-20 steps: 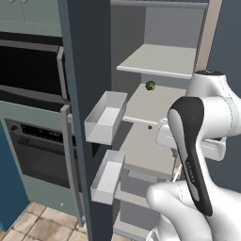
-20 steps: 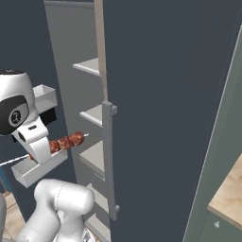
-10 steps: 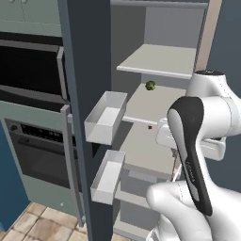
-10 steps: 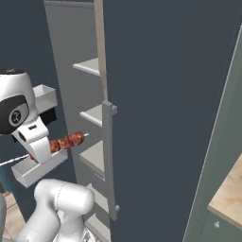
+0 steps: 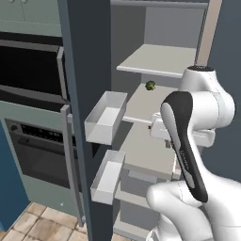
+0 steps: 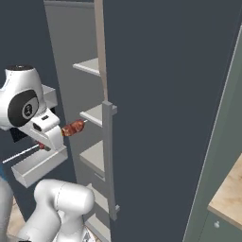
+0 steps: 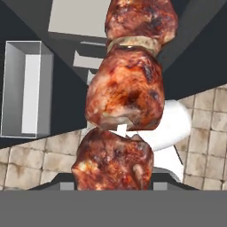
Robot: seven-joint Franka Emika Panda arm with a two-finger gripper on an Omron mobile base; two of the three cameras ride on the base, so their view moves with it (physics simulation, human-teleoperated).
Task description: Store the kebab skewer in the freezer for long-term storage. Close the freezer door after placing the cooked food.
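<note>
The freezer (image 5: 160,61) stood open, its pale shelves bare but for a small green item (image 5: 150,85) on the middle shelf and a small reddish-brown one on the shelf below. The freezer door (image 5: 87,94) was swung out to the left, edge-on to the left base view, with two white bins (image 5: 106,116) on its inner face. The other door (image 6: 165,118) was shut, and its grey handle (image 6: 109,160) rose just beside the opening in the right base view. An oven (image 5: 40,150) sat left of the freezer, over a tiled floor (image 5: 33,228).

The arm stood in front of the opening, at about middle-shelf height. The gripper (image 6: 51,138) held the skewer (image 6: 72,128), clamped on a meat chunk, with the fingers showing on either side of it at the bottom of the hand view. The skewer's long axis ran out from the gripper toward the shelves, tilted slightly up, and the meat end was near the shelf edge but probably not yet over it. The meat chunks (image 7: 126,95) ran up the middle of the hand view.

The coming move likely called for a reach forward along the skewer's axis, onto a shelf with free room, keeping clear of the handle.
</note>
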